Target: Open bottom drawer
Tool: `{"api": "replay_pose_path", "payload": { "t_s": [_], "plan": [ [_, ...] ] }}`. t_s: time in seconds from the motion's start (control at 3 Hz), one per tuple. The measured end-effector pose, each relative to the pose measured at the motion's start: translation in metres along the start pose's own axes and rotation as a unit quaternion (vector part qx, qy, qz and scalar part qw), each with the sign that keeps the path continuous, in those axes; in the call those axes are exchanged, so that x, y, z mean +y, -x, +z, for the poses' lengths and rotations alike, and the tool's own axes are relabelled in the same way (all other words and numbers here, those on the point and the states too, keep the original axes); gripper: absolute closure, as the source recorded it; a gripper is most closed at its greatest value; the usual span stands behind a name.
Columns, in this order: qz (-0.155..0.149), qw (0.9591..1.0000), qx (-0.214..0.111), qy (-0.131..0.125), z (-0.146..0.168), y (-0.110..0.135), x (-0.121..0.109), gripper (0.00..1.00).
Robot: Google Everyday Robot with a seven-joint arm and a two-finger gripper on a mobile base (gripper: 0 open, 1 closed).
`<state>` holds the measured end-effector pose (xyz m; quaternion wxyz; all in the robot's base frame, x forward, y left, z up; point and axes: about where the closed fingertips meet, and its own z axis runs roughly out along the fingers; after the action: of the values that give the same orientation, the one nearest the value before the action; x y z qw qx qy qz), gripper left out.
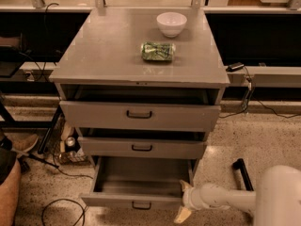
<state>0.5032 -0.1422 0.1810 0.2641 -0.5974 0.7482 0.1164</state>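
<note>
The bottom drawer is the lowest of three grey drawers and stands pulled far out, its empty inside showing, with a small dark handle on its front. My gripper is at the drawer's front right corner, on the end of my white arm. One pale finger points down past the drawer front and another finger sits at the corner's top edge.
The middle drawer and top drawer are each open a little. A white bowl and a green can lie on the cabinet top. Cables lie on the floor at left. A dark bar lies at right.
</note>
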Motion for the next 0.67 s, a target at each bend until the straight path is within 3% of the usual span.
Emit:
{"api": "replay_pose_path", "payload": {
  "t_s": [0.33,0.67],
  "plan": [
    [0.000,0.9994,0.006,-0.035,-0.055,-0.014,-0.014,0.00],
    [0.007,0.9970,0.035,-0.068,-0.114,-0.029,-0.028,0.00]
  ]
}}
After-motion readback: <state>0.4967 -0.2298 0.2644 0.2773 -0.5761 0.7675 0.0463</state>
